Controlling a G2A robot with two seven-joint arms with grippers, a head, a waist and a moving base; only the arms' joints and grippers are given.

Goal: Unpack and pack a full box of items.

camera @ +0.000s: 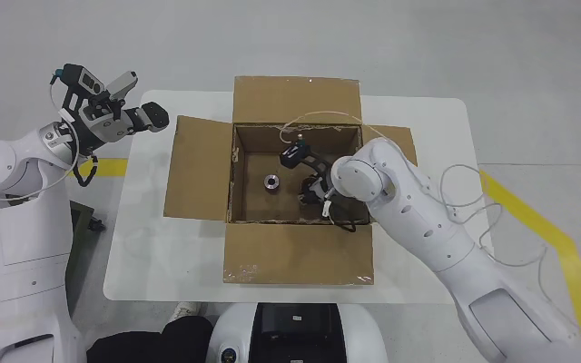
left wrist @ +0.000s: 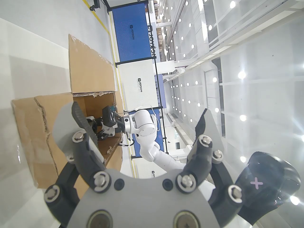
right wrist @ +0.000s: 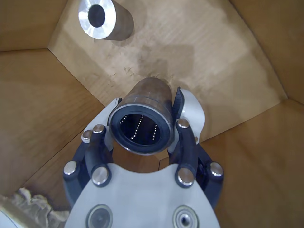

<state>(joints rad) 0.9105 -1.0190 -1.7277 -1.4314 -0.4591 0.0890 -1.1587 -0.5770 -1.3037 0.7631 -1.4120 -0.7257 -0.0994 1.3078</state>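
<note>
Inside the box point(camera: 295, 252), the right gripper point(right wrist: 148, 97) clamps a bearing point(right wrist: 142, 129) near a sleeve point(right wrist: 104, 16). The left gripper point(left wrist: 140, 111) is spread wide outside the box.

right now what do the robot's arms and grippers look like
Both arms are glossy white with rounded joints: the left arm, the right arm trailed by thin white cables. The left gripper and right gripper match: grey plate, black linkages, silver bolts, pale fingers with ribbed black pads.
</note>
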